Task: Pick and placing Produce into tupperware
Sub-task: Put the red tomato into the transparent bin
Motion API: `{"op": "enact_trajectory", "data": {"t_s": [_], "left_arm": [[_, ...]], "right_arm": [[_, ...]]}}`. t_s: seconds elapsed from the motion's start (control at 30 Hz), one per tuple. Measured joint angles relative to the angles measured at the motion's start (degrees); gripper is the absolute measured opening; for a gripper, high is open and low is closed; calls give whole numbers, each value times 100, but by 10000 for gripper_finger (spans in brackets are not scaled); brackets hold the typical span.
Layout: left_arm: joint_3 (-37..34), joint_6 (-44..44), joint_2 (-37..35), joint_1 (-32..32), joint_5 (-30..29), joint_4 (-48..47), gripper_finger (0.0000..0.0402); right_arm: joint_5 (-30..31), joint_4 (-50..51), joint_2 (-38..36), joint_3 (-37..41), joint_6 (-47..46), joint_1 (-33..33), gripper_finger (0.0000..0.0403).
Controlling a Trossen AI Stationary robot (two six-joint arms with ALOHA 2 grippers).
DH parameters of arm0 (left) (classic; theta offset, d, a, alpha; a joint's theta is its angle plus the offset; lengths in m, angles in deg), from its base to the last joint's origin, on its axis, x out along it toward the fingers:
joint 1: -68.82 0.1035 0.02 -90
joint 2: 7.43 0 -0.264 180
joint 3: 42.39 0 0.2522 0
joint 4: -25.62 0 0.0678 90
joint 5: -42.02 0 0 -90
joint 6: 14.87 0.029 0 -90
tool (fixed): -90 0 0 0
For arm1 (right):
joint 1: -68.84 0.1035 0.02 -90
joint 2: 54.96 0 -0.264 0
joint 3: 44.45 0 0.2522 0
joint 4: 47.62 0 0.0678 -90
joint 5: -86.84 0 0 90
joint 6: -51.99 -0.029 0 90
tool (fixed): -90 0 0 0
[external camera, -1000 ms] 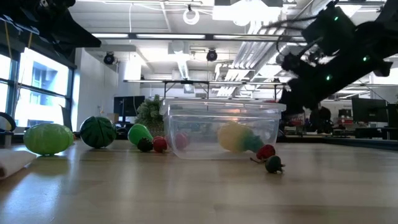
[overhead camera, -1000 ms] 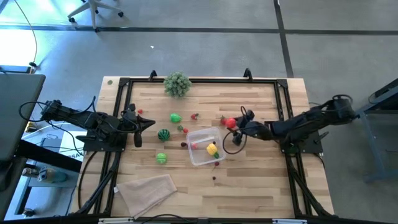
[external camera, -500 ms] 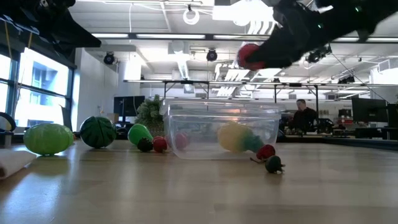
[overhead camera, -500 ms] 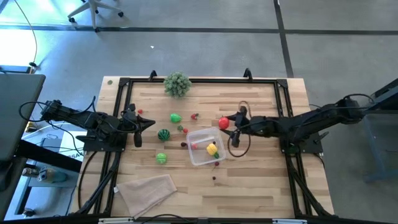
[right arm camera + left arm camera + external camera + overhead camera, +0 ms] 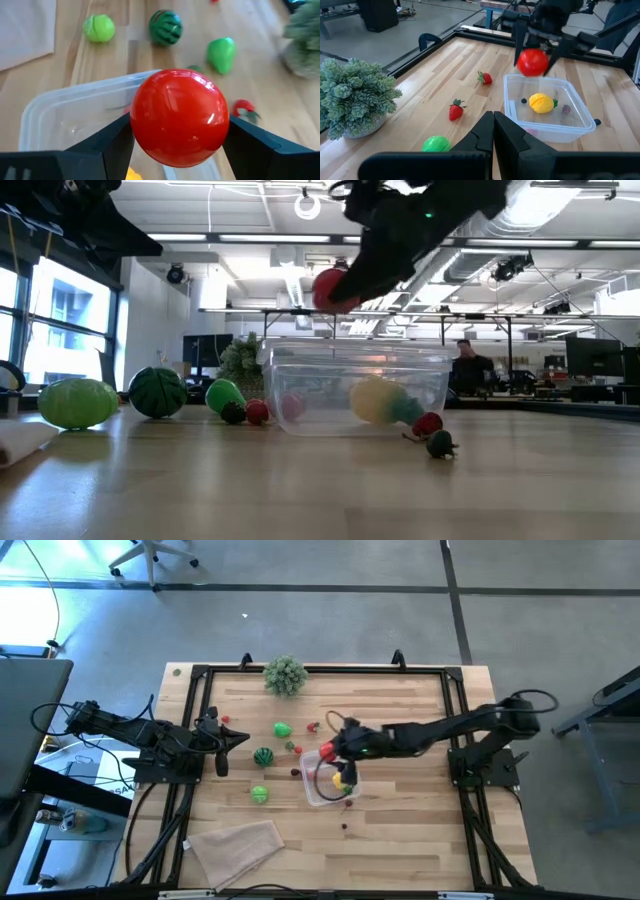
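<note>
The right gripper (image 5: 329, 752) holds a red ball (image 5: 179, 116) between its two fingers, which press on both sides of it, and it hangs in the air above the far edge of the tupperware (image 5: 318, 790), not touching it. In the low view the red ball (image 5: 335, 290) is clearly higher than the rim of the clear container (image 5: 300, 415). Inside the tupperware lies a yellow fruit (image 5: 542, 103) with a small dark piece (image 5: 566, 108) beside it. Outside the container, on the wooden table (image 5: 420, 810), more produce is spread: a green pear-shaped piece (image 5: 283, 729), a dark green striped ball (image 5: 263, 756), a light green ball (image 5: 259, 794), two small strawberries (image 5: 455, 110) and a few tiny red berries near the tupperware. The left gripper (image 5: 240, 738) waits at the left side of the table with its fingers (image 5: 507, 137) pressed together and nothing between them. A bushy grey-green plant (image 5: 285, 674) stands at the far edge of the table, and a beige folded cloth (image 5: 236, 849) lies at the near edge on the left.
</note>
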Motion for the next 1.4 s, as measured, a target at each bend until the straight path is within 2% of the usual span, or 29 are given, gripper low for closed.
{"op": "enact_trajectory", "data": {"t_s": [0.23,0.47,1.4], "left_arm": [[0,-1,-1,1,-1,0,1],[0,0,0,1,-1,0,1],[0,-1,1,1,-1,0,1]], "right_arm": [[-272,1245,940,-973,-443,17,252],[-462,1780,1459,-1349,-825,83,252],[-658,1766,1839,-1407,-949,104,252]]}}
